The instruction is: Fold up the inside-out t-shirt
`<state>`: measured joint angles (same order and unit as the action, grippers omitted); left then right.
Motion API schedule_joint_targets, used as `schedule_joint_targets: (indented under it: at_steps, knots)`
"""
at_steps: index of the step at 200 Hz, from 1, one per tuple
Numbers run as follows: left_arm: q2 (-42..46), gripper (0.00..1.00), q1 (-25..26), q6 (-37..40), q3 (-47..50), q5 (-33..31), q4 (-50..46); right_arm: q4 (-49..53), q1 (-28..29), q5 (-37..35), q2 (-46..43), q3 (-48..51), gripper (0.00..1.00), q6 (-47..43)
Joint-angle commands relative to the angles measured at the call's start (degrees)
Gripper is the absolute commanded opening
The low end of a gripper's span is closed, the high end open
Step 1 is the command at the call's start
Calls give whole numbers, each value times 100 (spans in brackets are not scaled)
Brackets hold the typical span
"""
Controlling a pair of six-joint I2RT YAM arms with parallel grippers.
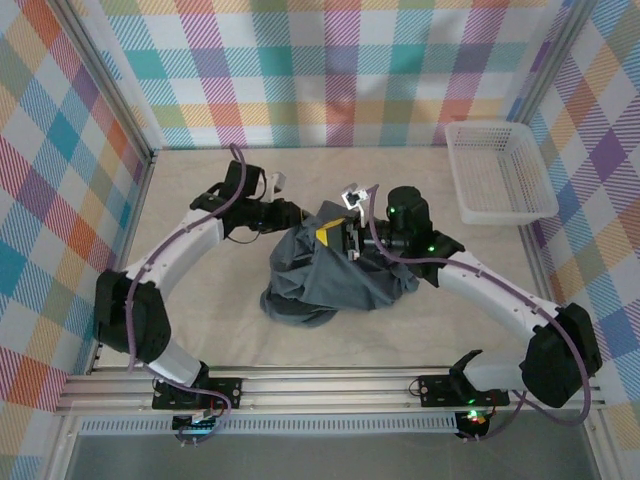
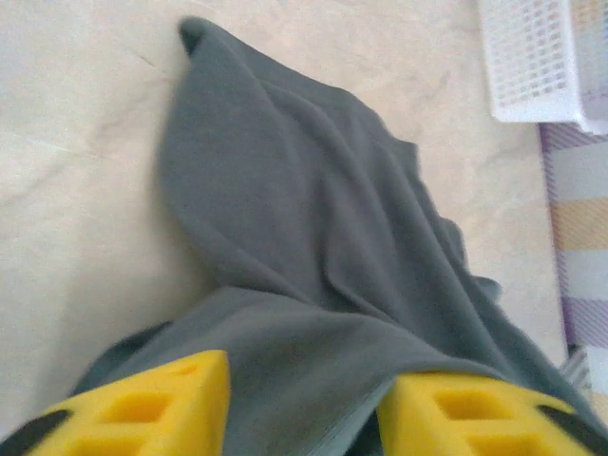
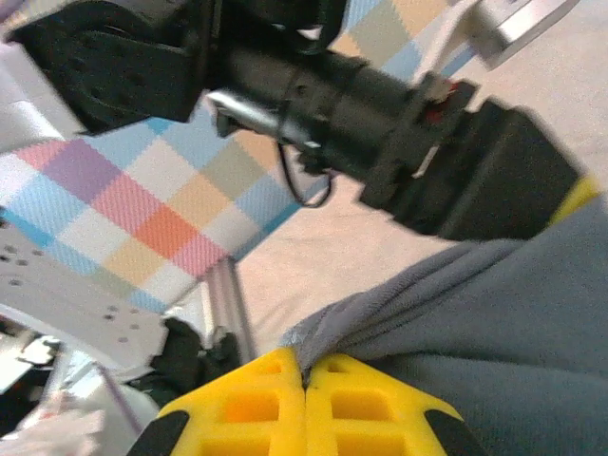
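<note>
1. Across the middle of the table (image 1: 200, 330), the inside-out t-shirt (image 1: 330, 285) sits bunched in a dark grey heap, well clear of every edge.
2. Around the heap the table top is a pale cream sheet, matte, with faint lines in it.
3. Pastel plaid walls (image 1: 340, 70) in pink, teal, orange and violet checks close off the left, far and right edges.
4. Along the near edge runs a silver rail (image 1: 330, 388), and both arm bases are bolted to it.
5. At the far right corner stands a white basket (image 1: 497, 170) with a lattice wall, well apart from the shirt.
6. At the heap's far left side is the left gripper (image 2: 304, 380). Its yellow fingers stand apart, and the grey cloth lies loose between them, unpinched.
7. On the far top of the heap is the right gripper (image 3: 304, 366). Its two yellow fingers are pressed flat together, with a fold of the shirt's edge nipped at their tips.
8. From that side, the left arm's black wrist (image 3: 380, 104) reaches in just above the cloth.
</note>
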<state>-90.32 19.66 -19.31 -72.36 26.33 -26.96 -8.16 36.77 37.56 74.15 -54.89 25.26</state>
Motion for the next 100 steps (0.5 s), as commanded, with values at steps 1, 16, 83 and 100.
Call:
schedule_joint_targets:
  at_steps: [1,16,83,100]
  knots:
    - [759,56,-59,367,7,-419,13,-329,-32,360,-23,48,0,625]
    - [1394,60,52,572,276,-876,-304,-329,-104,331,-7,84,0,665]
    - [2903,31,1742,48,2235,-2150,852,53,-197,541,297,-357,0,673]
    - [2732,39,2046,319,2440,-2197,1550,142,-197,602,328,-455,0,650]
